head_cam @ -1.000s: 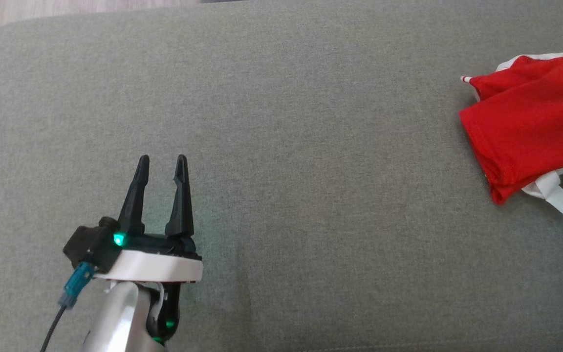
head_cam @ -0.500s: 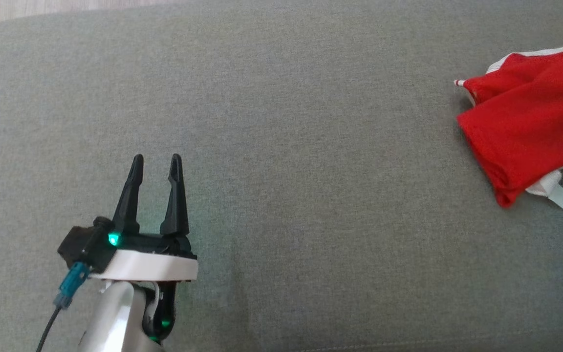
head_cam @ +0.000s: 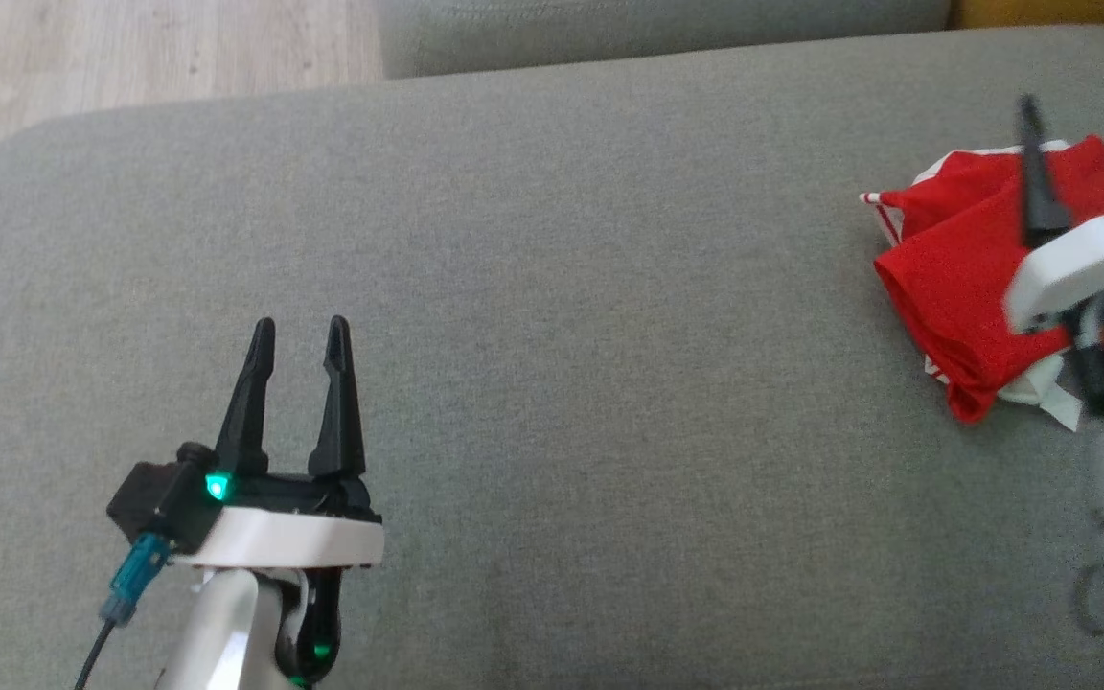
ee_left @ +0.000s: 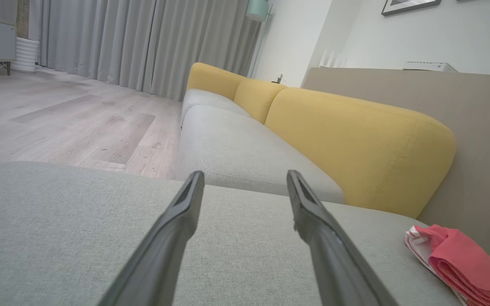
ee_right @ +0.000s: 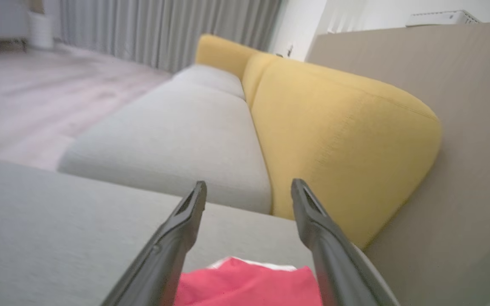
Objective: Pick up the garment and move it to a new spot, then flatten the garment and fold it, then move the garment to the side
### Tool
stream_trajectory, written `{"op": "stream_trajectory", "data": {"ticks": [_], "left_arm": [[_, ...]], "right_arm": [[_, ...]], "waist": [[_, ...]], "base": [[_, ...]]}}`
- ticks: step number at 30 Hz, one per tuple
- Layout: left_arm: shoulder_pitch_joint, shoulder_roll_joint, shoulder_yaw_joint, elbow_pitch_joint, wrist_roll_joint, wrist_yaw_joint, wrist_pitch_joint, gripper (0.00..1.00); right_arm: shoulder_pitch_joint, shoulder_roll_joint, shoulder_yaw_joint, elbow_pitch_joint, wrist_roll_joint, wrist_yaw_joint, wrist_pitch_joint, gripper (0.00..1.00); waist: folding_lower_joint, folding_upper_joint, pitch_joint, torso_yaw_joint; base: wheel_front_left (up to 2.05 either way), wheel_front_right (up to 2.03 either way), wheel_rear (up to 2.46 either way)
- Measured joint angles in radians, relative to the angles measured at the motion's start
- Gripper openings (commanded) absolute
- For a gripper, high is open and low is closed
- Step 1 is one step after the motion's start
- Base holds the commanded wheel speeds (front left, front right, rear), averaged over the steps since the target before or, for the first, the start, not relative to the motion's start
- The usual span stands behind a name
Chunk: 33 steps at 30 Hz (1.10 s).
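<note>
The garment [head_cam: 954, 268] is red with white trim and lies folded in a small bundle at the right end of the grey cushion [head_cam: 552, 287]. My right gripper [head_cam: 1079, 96] hovers over it, blurred, fingers spread, nothing between them. In the right wrist view the garment [ee_right: 249, 284] lies just below the open right gripper [ee_right: 249, 183]. My left gripper [head_cam: 300, 326] stands open and empty over bare cushion at the lower left, far from the cloth. The left wrist view shows the open left gripper [ee_left: 245, 174] and the garment [ee_left: 462, 259] far off at the lower right.
A wooden floor [head_cam: 130, 48] lies beyond the cushion's rounded far-left corner. A second grey seat [ee_left: 236, 148] with yellow backrests [ee_left: 355, 144] continues beyond the cushion. A beige panel [ee_right: 462, 148] rises close behind the garment's end.
The head camera has shifted, bringing the floor and a second cushion into sight. My right gripper has come into the head view, open above the garment. The left gripper has stayed open.
</note>
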Motion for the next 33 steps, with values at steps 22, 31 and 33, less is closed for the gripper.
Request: {"op": "stream_trajectory", "data": {"ticks": [22,31,33], "left_arm": [[0.064,0.0,-0.007,0.003,-0.013,0.021,0.0,1.0],[0.064,0.0,-0.006,0.003,-0.032,0.035,0.0,1.0],[0.065,0.0,-0.006,0.003,-0.038,0.035,0.0,1.0]], "right_arm": [[0.352,0.174,0.141,0.005,0.356,0.0,-0.291,1.0],[0.353,0.174,0.154,-0.033,0.354,0.0,-0.291,1.0],[0.354,0.174,0.154,-0.037,0.352,0.0,-0.291,1.0]], "waist": [[0.0,0.0,-0.05,0.025],[0.0001,0.0,-0.05,0.03],[0.0001,0.0,-0.05,0.03]], "base": [[0.0,0.0,0.0],[0.0,0.0,0.0],[0.0,0.0,0.0]]}}
